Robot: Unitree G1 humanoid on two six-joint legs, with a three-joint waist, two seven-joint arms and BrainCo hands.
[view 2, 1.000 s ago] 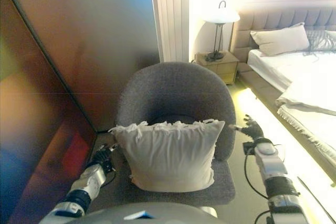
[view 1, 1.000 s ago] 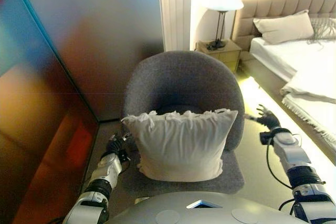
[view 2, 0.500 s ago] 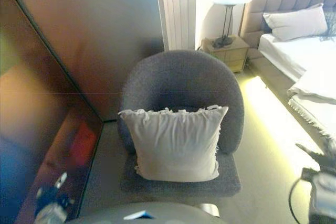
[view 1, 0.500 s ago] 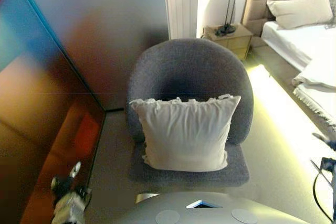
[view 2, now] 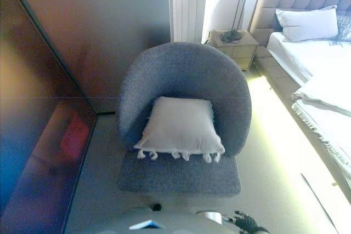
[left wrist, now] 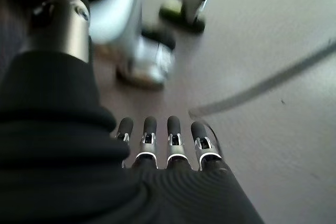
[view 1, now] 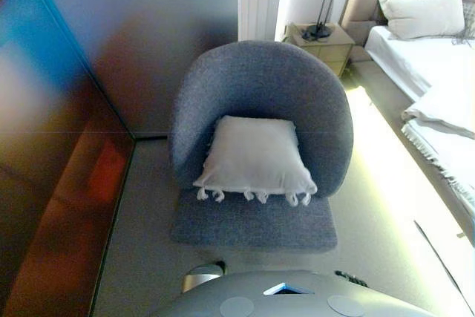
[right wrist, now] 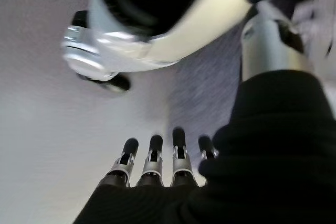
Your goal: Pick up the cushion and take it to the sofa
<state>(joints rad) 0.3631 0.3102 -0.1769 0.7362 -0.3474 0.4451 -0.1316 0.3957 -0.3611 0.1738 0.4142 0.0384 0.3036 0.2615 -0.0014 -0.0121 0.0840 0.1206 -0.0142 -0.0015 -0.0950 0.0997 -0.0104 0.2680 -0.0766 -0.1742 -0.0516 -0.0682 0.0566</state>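
The cream cushion (view 1: 256, 157) with a frilled edge lies on the seat of the grey armchair (view 1: 260, 79). It leans against the backrest, frill towards the front. No hand touches it. My left hand (left wrist: 157, 140) shows only in its wrist view, fingers straight, empty, pointing at the floor. My right hand (right wrist: 155, 158) is the same in its wrist view, fingers straight and empty. Its dark fingertips (view 2: 245, 223) just show at the bottom edge of the right eye view, below the chair's front.
A dark glossy wall panel (view 1: 67, 109) runs along the left. A nightstand (view 1: 326, 38) with a lamp stands behind the chair on the right. A bed (view 1: 438, 102) with a pillow fills the far right. Pale floor (view 1: 386, 183) lies between chair and bed.
The cushion stood upright between both hands, frill up. Now it lies back against the chair's backrest, frill down, let go. Both hands have dropped away to my sides. The camera has shifted.
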